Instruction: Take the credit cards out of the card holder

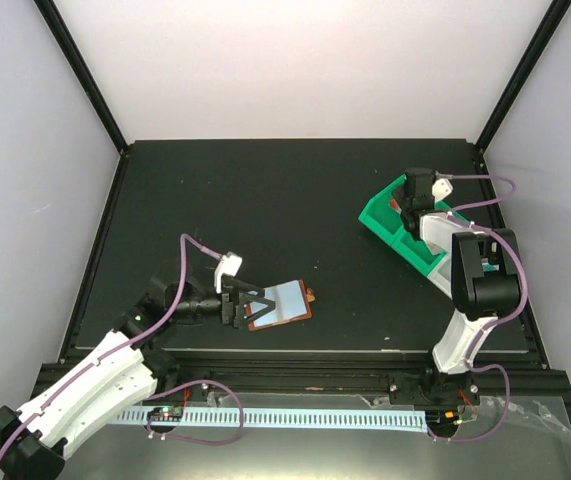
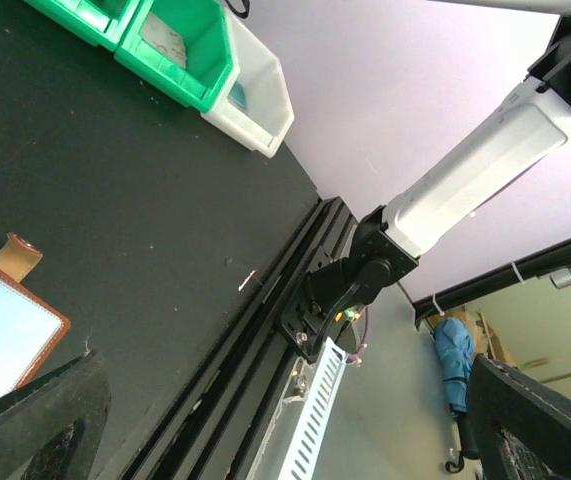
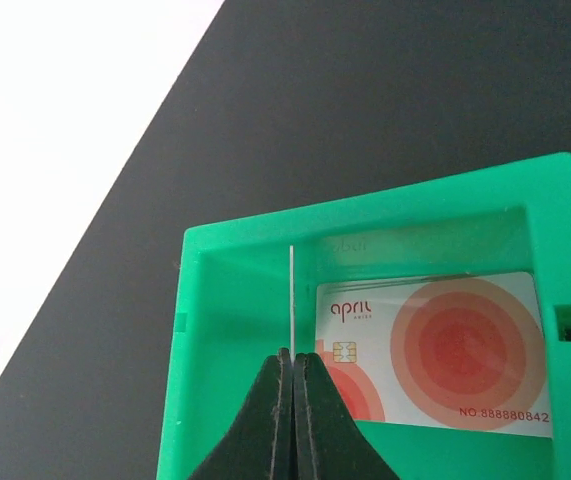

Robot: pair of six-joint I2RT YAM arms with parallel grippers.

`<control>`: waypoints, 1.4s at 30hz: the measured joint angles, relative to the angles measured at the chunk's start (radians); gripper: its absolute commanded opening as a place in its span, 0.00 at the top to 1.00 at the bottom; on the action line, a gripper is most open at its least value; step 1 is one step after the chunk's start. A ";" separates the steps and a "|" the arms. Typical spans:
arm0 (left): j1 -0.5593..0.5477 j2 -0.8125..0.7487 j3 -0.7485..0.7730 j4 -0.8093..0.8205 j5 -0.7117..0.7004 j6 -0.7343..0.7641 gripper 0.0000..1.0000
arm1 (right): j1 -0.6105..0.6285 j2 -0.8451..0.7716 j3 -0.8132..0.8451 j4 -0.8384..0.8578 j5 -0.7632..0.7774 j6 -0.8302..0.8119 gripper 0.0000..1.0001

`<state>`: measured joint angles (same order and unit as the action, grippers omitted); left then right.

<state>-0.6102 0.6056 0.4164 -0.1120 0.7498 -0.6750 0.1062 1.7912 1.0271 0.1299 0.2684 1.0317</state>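
The brown card holder (image 1: 287, 301) lies open on the black table, its pale blue-grey lining up; its corner and snap tab show in the left wrist view (image 2: 10, 320). My left gripper (image 1: 249, 304) is open, its fingers spread wide at the holder's left end (image 2: 285, 435). My right gripper (image 3: 293, 356) is shut on a thin pale credit card (image 3: 292, 300), seen edge-on, held upright over a compartment of the green tray (image 3: 245, 245). A white credit card with red rings (image 3: 445, 345) lies flat in that compartment. In the top view the right gripper (image 1: 402, 212) is over the tray (image 1: 377, 215).
The green tray stands at the back right of the table, with a white bin (image 2: 255, 95) at its near end. The table's front rail (image 2: 265, 320) lies on the near side of the card holder, and the right arm's base (image 2: 350, 285) is well off to its front right.
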 measured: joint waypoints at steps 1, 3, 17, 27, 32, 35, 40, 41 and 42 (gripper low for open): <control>0.000 0.004 0.000 0.000 0.003 0.000 0.01 | 0.000 0.004 0.000 0.002 -0.001 0.000 0.99; 0.000 0.008 0.000 0.000 0.007 0.000 0.01 | -0.001 0.013 -0.001 0.007 -0.006 0.000 0.99; 0.000 0.007 0.000 -0.023 0.009 0.013 0.01 | -0.001 0.067 0.078 -0.110 0.015 0.003 0.76; 0.000 -0.026 0.000 -0.077 -0.035 0.008 0.01 | -0.001 0.012 0.150 -0.256 0.039 -0.030 0.56; 0.000 -0.047 -0.003 -0.084 -0.090 0.004 0.01 | 0.003 -0.071 0.189 -0.323 0.007 -0.090 0.48; 0.000 -0.046 -0.003 -0.098 -0.128 0.005 0.01 | 0.010 -0.121 0.191 -0.363 -0.053 -0.137 0.43; 0.000 -0.031 0.032 -0.164 -0.214 0.015 0.01 | 0.045 -0.192 0.179 -0.427 -0.175 -0.217 0.24; 0.000 -0.031 0.040 -0.174 -0.232 0.016 0.01 | 0.062 -0.210 0.169 -0.431 -0.195 -0.235 0.22; 0.000 -0.033 0.047 -0.182 -0.256 0.018 0.01 | 0.084 -0.235 0.154 -0.438 -0.216 -0.257 0.20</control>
<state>-0.6102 0.5728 0.4637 -0.2939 0.4934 -0.6575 0.1905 1.5558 1.1812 -0.3077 0.0528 0.7746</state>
